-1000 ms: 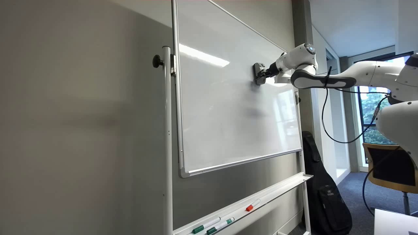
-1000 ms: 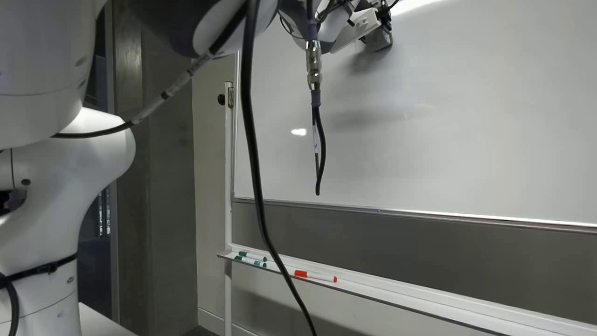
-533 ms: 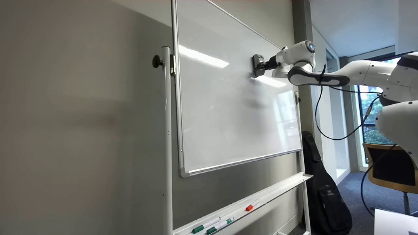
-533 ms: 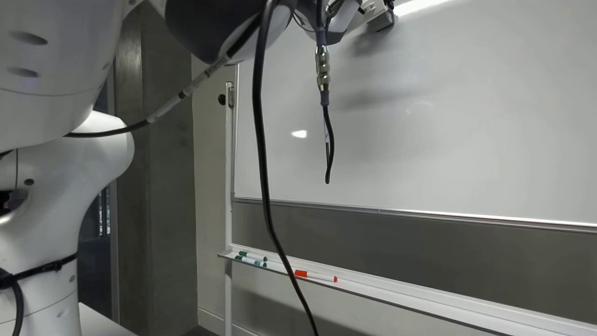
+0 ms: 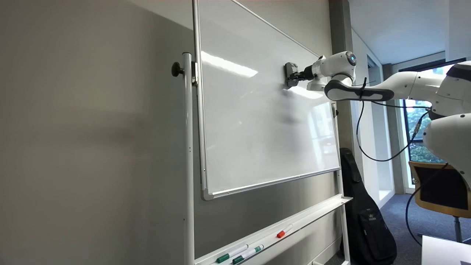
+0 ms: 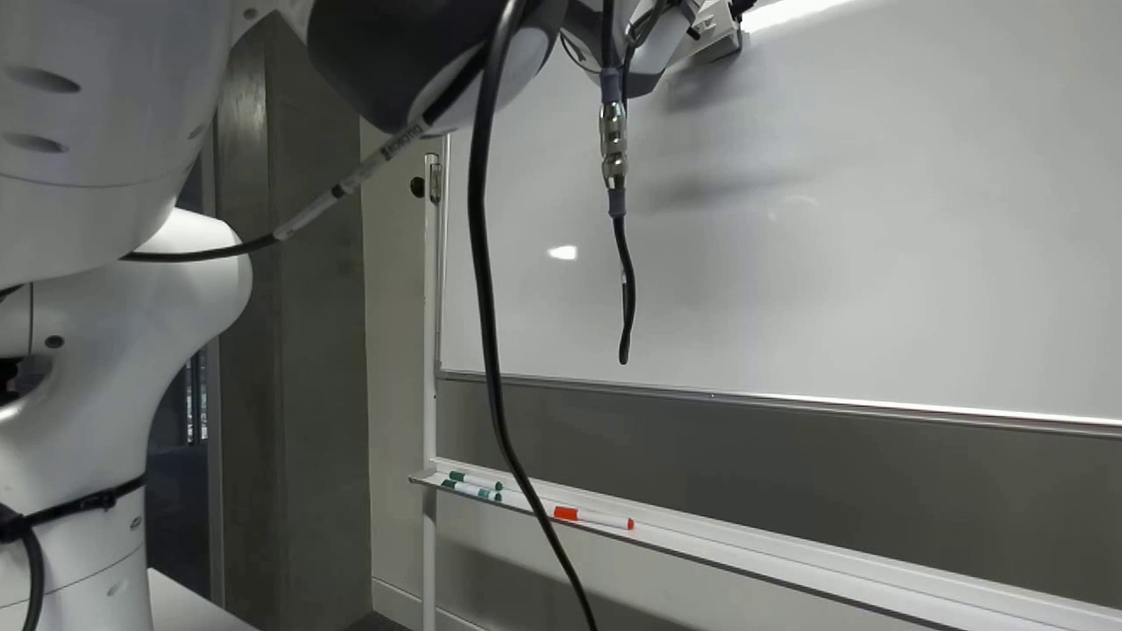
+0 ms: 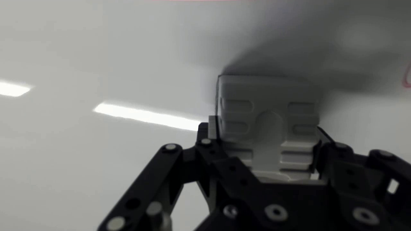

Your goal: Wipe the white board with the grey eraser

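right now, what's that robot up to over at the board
The robot arm has its gripper shut on the eraser, which looks to be against the upper part of the board. A red mark shows on the board at the wrist view's right edge, so wiping seems unfinished. Three markers lie on the tray below.

shaded beige wall (image 5: 92, 110), dark blue carpet (image 5: 392, 208), tan-framed chair (image 5: 446, 193) near a bright window (image 5: 427, 152), grey pillar (image 6: 320, 368)
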Robot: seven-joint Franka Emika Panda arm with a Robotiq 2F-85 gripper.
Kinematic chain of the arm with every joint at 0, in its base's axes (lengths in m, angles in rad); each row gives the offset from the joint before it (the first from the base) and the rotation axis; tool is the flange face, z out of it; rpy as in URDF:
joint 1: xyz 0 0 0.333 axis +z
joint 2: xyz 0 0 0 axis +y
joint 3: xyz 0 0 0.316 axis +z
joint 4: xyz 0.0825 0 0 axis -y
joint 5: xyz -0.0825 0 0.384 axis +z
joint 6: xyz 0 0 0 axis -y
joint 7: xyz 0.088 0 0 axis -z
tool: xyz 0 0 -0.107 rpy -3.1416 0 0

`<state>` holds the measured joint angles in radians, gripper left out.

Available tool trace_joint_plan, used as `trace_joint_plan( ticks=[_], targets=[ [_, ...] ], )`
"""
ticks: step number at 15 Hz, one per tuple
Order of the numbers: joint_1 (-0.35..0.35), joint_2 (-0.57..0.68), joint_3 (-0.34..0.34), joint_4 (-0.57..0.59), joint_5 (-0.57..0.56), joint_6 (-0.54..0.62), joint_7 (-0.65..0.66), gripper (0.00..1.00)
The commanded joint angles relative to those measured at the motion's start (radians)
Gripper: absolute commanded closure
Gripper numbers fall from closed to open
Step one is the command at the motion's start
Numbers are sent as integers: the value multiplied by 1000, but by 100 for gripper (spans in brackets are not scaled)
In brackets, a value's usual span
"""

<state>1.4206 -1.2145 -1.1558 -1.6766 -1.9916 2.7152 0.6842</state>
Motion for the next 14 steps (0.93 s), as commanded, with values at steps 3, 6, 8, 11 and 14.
trace_joint_plan(
  ticks=[3,6,8,11,14],
  targets=[
    [-26,-46,-109,-106,-11,15,9,62],
    [-90,-66,-141,-200,-18,24,18,62],
    [-129,-79,-159,-261,-18,29,20,62],
    [-168,-93,-171,-329,-18,25,24,62],
    [-193,-100,-154,-392,-14,23,38,62]
  ],
)
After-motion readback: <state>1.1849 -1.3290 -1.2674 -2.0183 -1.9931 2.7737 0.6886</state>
